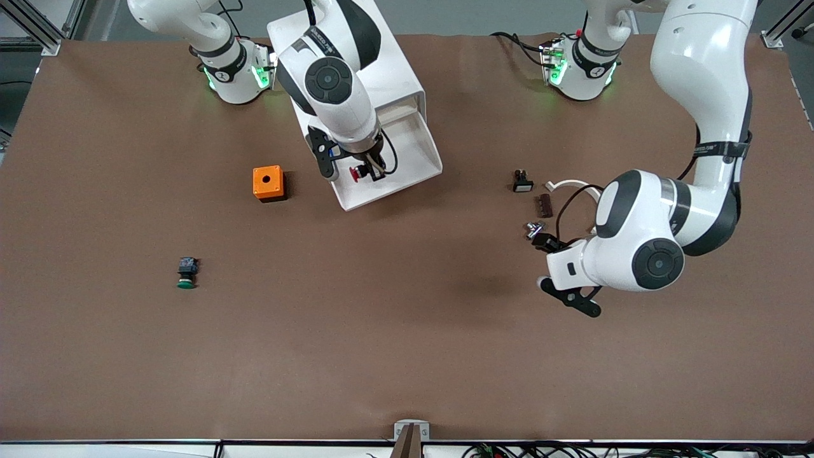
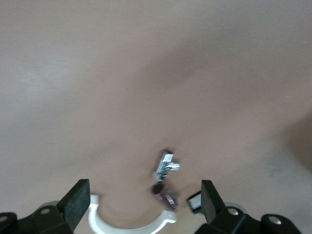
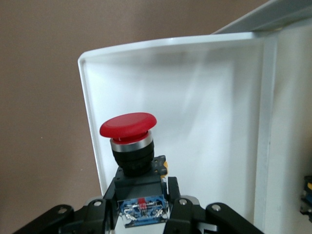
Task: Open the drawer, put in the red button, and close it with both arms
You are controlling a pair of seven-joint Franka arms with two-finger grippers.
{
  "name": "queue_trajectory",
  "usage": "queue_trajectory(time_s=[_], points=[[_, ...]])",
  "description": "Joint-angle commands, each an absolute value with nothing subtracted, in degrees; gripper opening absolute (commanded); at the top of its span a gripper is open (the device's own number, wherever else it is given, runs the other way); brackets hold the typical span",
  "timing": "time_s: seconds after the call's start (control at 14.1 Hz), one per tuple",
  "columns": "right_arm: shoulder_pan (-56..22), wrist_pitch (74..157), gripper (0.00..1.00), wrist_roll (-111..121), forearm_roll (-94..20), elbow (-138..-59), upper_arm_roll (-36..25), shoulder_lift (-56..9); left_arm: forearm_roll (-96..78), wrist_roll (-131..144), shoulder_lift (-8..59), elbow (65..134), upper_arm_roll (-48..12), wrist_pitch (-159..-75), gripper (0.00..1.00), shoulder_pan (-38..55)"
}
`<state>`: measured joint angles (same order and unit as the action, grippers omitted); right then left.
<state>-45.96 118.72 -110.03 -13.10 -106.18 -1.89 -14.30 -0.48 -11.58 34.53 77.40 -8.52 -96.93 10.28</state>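
Right end effector [image 1: 367, 170]: I hold it over the open drawer [image 1: 407, 162], fingers [image 3: 178, 207] clamped on the black-blue body of the red button [image 3: 130, 141].
Red button: gripped in my right end effector with its red cap pointing out past the fingertips, above the drawer's white floor near the rim that faces the front camera; I cannot tell whether it touches the floor.
Drawer: pulled out of the white cabinet [image 1: 375, 70], which stands by the surface's edge where my bases are, close to the right arm's base. The tray slants out toward the middle of the surface.
Left end effector [image 1: 559, 273]: I hold it well above the surface toward the left arm's end, fingers [image 2: 73, 204] spread wide with nothing between them. This arm is moving.
Small parts: under and just beside my left end effector lie a silver metal piece [image 2: 166, 165], a dark brown block [image 1: 545, 205], a white curved clip [image 1: 568, 185] and a small black part with a white face [image 1: 523, 184], clustered close together.
Orange box [image 1: 268, 183]: on the surface just beside the drawer, toward the right arm's end, its hole facing up.
Green button [image 1: 186, 273]: lying on its side, well apart from the orange box, nearer the front camera and nearer the edge at the right arm's end.
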Motion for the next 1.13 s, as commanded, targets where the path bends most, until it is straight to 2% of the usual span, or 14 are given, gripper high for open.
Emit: queue_trajectory(time_s=[0.0,0.42,0.71,0.99,1.06], points=[[-46.76,120.32,0.33,-110.74,-15.12,-106.7,-2.46,-15.37,1.58,-7.15,32.17,78.05,-8.0,-96.42,1.0,10.72],[-47.55,122.34,0.35,-110.66,-15.21,-106.44,-2.46,-17.84,1.67,32.38,32.17,78.13,-9.75,-96.5,1.0,13.27],[-48.43,122.43,0.41,-110.74,-15.21,-106.26,-2.46,-18.02,2.02,46.46,32.87,78.22,-10.46,-96.5,1.0,16.87],[-49.13,122.34,0.53,-110.74,-15.12,-106.08,-2.55,-18.02,1.49,53.14,33.57,78.22,-10.46,-96.85,1.0,20.9],[-49.22,122.17,0.66,-110.83,-15.12,-106.0,-2.55,-17.93,1.49,56.22,34.18,78.14,-10.46,-97.73,1.0,22.14]])
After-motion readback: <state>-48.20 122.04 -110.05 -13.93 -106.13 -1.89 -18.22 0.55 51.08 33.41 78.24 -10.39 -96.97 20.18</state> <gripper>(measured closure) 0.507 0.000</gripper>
